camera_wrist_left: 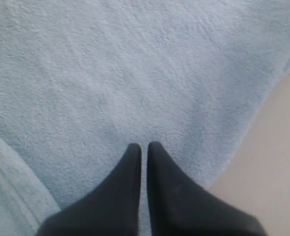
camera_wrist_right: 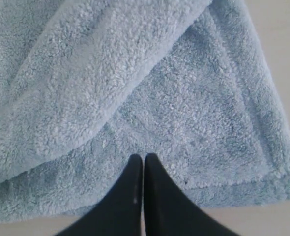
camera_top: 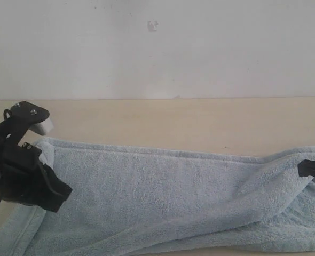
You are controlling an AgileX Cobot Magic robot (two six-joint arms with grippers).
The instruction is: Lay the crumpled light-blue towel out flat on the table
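The light-blue towel (camera_top: pixel 163 197) lies stretched in a long band across the beige table (camera_top: pixel 173 122), with a soft fold running along its right half. My left gripper (camera_top: pixel 62 193) is over the towel's left end, its fingers shut with only a thin slit between them. In the left wrist view the gripper (camera_wrist_left: pixel 143 147) is over flat towel pile (camera_wrist_left: pixel 135 73) next to bare table (camera_wrist_left: pixel 277 172). My right gripper (camera_top: pixel 302 169) is at the towel's right end, shut. In the right wrist view this gripper (camera_wrist_right: pixel 143 158) is over a hemmed lower layer (camera_wrist_right: pixel 199 128) near a corner, a folded layer overlapping it. No label shows.
A plain white wall (camera_top: pixel 157 48) rises behind the table's far edge. Bare table runs behind the towel, and a strip of it (camera_wrist_right: pixel 282 221) shows beside the towel's right end. The towel's front edge reaches the bottom of the exterior view.
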